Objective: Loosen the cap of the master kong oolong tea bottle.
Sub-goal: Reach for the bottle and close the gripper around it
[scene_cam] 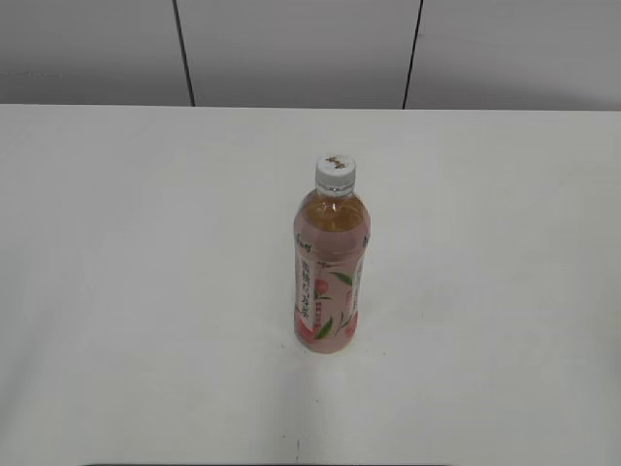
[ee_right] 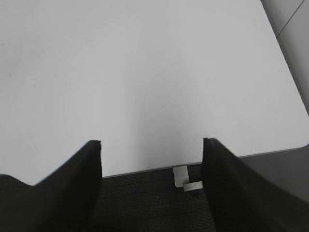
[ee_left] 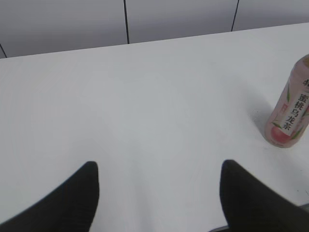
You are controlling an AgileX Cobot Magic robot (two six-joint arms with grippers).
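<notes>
The master kong oolong tea bottle [scene_cam: 328, 272] stands upright near the middle of the white table, amber tea above its pink peach label. Its white ribbed cap [scene_cam: 335, 172] with a small dark logo sits on the neck. No gripper shows in the exterior view. In the left wrist view the bottle's lower part [ee_left: 290, 113] is at the right edge, with its cap out of frame. My left gripper [ee_left: 157, 186] is open and empty, well left of the bottle. My right gripper [ee_right: 152, 166] is open and empty over the table's edge; the bottle is out of its view.
The white table [scene_cam: 146, 291] spreads around the bottle. A grey panelled wall [scene_cam: 291, 49] rises behind its far edge. In the right wrist view the table's edge [ee_right: 145, 170] crosses between the fingers, with dark floor and a small grey bracket [ee_right: 186, 179] below it.
</notes>
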